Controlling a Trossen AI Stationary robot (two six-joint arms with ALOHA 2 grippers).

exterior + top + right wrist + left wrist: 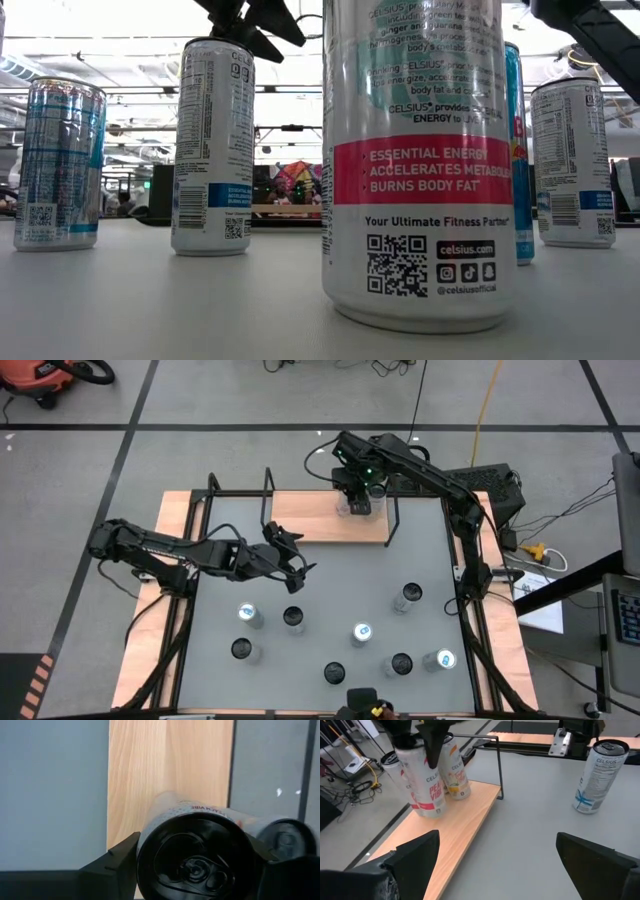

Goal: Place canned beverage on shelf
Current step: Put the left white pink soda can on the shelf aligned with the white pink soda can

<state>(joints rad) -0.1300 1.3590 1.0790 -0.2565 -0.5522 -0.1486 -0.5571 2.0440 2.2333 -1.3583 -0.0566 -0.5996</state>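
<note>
The shelf (pixel 310 520), a light-wood board with black rod ends, stands at the table's far middle. My right gripper (pixel 357 495) is above it, shut on a white and pink can (pixel 427 785), whose black top shows in the right wrist view (pixel 195 855). A second can (pixel 456 777) stands on the board right behind it. My left gripper (pixel 292 560) is open and empty over the grey table, left of centre, facing the shelf. My right gripper pinches the can's upper wall (pixel 422 757) between its two fingers, one on each side just below the rim. The fingers (pixel 117 865) come from above, pointing down. The can is upright, and its base (pixel 429 811) appears to rest on the board.
Several cans stand on the near half of the table, such as a can at the left (pixel 249 616), one in the middle (pixel 362 632) and one at the right (pixel 407 597). A large can (pixel 415 160) stands close before the low camera. Much of the board (pixel 465 825) is bare.
</note>
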